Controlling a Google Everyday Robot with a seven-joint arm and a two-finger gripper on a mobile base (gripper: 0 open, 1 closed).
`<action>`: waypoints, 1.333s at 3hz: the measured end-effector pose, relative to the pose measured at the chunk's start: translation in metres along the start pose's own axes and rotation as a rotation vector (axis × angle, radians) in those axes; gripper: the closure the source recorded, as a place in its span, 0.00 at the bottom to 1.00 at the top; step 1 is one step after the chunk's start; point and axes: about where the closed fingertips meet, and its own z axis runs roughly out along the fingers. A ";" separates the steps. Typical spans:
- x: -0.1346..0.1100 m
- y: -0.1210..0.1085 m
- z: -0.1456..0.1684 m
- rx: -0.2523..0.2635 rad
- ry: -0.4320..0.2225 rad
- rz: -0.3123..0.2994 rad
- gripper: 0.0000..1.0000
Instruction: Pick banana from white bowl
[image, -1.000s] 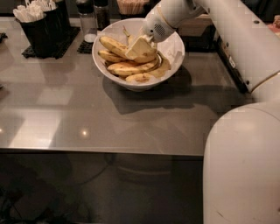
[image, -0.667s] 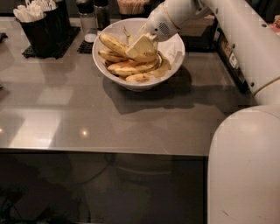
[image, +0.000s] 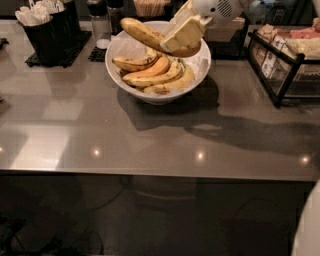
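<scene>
The white bowl (image: 150, 92) stands on the grey counter at the upper middle, lined with crinkled white paper. Several shorter yellow bananas (image: 152, 75) and an orange-tinted one lie in it. My gripper (image: 182, 36) comes in from the upper right and is shut on the banana (image: 142, 32), the long speckled one. It holds that banana lifted above the others, over the bowl, its left end pointing up and left. The banana's right end is hidden behind the fingers.
A black holder with white utensils (image: 47, 30) stands at the back left, shakers (image: 100, 20) beside it. A black wire rack of packets (image: 287, 55) stands at the right. The counter's front edge (image: 150, 172) runs across the middle.
The gripper has raised the speckled banana out of the pile in the bowl. The view has not shifted, and the bowl sits where it did, but the arm's bulk has left the right side.
</scene>
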 end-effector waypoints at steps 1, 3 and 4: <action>-0.013 0.050 -0.051 0.051 -0.016 0.002 1.00; 0.025 0.103 -0.092 0.114 -0.097 0.097 1.00; 0.025 0.103 -0.092 0.114 -0.097 0.097 1.00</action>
